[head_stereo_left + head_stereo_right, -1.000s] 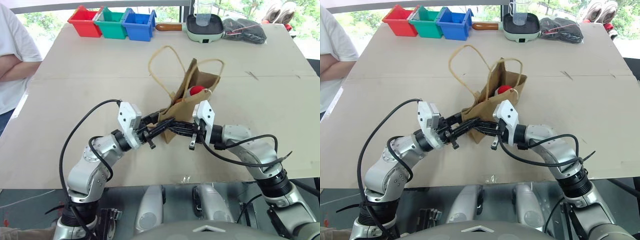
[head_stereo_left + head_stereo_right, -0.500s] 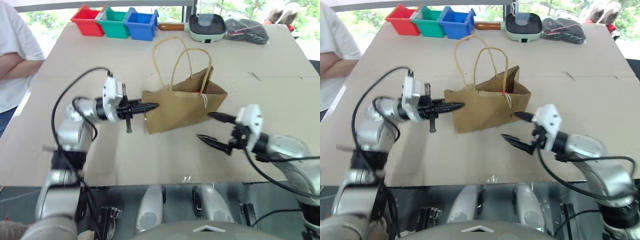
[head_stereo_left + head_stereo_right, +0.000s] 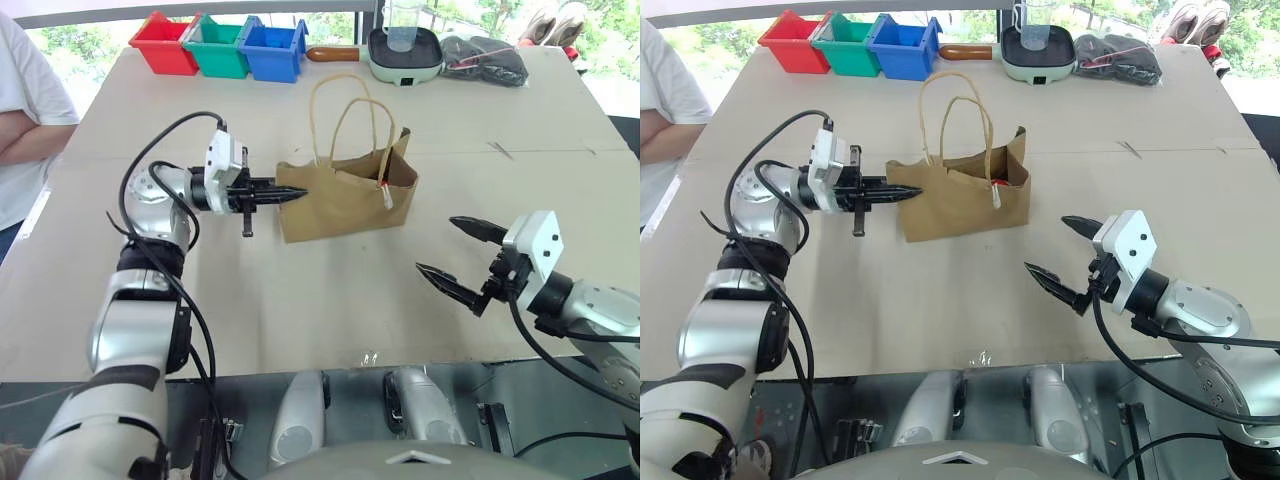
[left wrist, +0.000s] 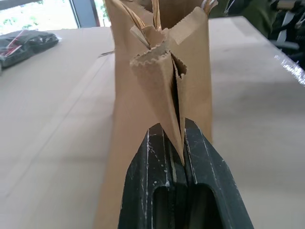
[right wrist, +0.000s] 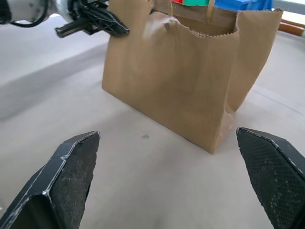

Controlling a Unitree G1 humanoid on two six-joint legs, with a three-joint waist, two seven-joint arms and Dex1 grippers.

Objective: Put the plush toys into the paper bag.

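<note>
At the bag's near-left edge, the left gripper (image 3: 290,193) is clenched on a pleat of brown paper; the left wrist view shows both black fingers (image 4: 155,157) pinching the folded side gusset. From there the bag (image 3: 345,205) stands upright on the table (image 3: 300,310), mouth up, its two loop handles (image 3: 345,120) rising above the rim. Something red shows just inside the bag's mouth, at the end away from the pinch, likely one of the toys; the other toy cannot be made out. On that same far side, nearer the table's front edge, the right gripper (image 3: 462,262) hangs well apart from the bag with its jaws spread wide and nothing between them.

The bag looks light and thin, stiff only along its creases, so a one-sided pinch probably lets it tip or drag rather than lift cleanly, and a hard pull could tear the serrated rim. The doubled gusset fold or the twisted handles seem the soundest places to grip. The toys are presumably soft and light, forgiving of a squeeze anywhere on the body.
</note>
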